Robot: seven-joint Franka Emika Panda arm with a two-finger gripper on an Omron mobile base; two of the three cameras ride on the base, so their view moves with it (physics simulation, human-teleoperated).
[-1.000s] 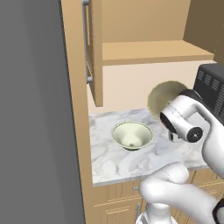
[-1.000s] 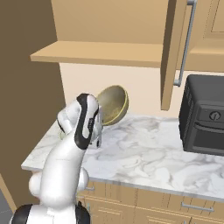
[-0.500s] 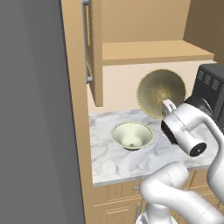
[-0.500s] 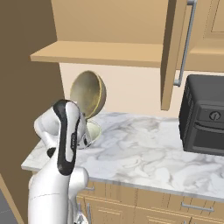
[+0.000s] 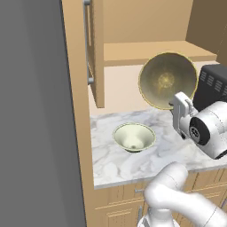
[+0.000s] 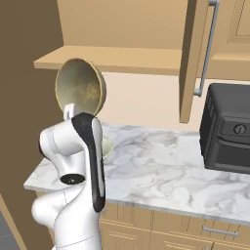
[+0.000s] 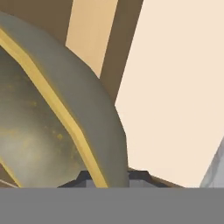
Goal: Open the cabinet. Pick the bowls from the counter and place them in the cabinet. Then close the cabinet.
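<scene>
Brown bowl (image 5: 167,80) held above counter (image 5: 133,162) — cream bowl (image 5: 134,137) on counter, below-left.

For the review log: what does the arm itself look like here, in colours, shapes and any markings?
The arm is glossy white, built of rounded, bulbous segments. A broad dark band runs down one link in the right base view. In the left base view, a dark round joint cap with a small pale emblem sits on the wrist. The gripper has small dark grey fingertips. No cables are visible.
</scene>
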